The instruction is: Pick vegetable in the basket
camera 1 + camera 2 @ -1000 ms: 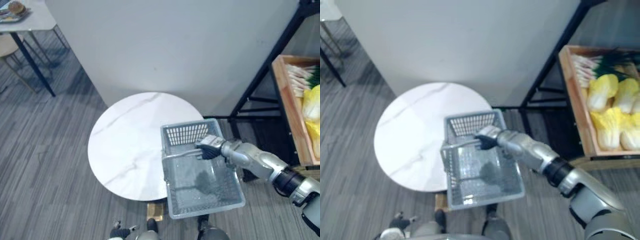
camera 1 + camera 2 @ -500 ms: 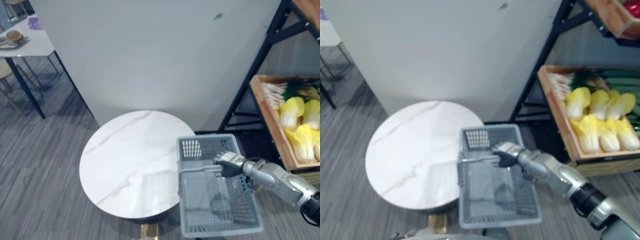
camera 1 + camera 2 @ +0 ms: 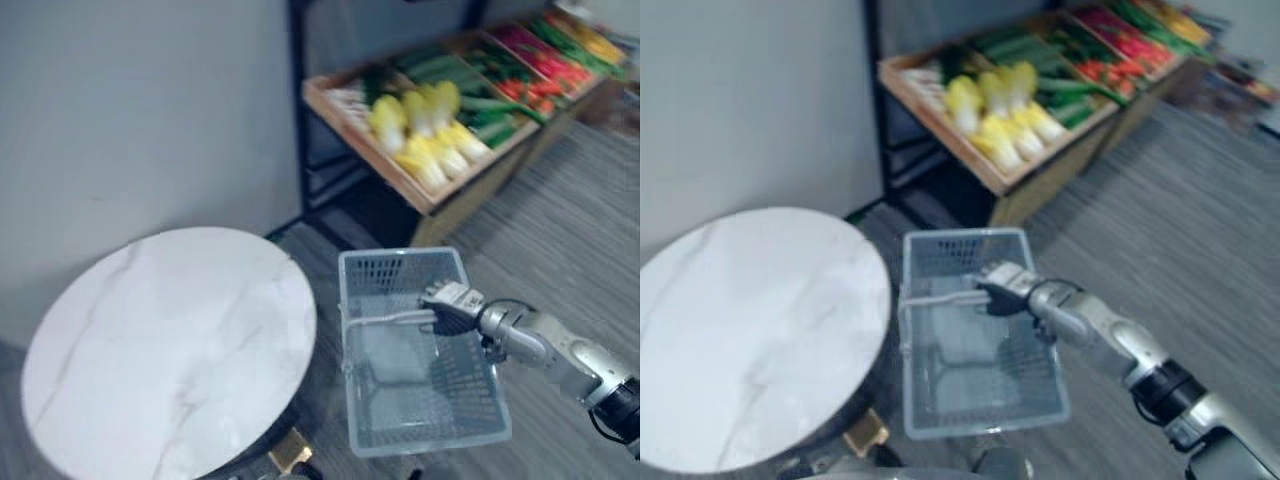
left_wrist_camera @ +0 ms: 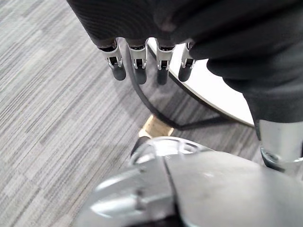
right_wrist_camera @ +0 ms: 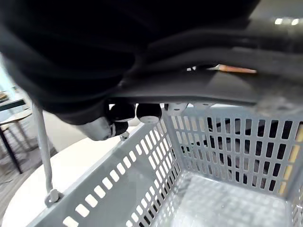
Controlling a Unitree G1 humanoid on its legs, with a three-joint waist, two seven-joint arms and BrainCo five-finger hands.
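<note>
Basket [image 3: 395, 272], handle clasped by right hand [image 3: 452, 303]; crate [image 3: 360, 140] holds cabbages [image 3: 425, 140].

A grocery shop: wooden crates [image 3: 940, 133] on a black rack [image 3: 296, 60] display yellow cabbages [image 3: 425, 145] and other vegetables [image 3: 520, 82], with a grey shopping basket [image 3: 400, 270] close by.

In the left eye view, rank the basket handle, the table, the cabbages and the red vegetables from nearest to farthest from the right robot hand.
1. Handle: gripped in the right robot hand.
2. Table: just left of the basket.
3. Cabbages: on the shelf ahead.
4. Red vegetables: shelf's far end.
</note>
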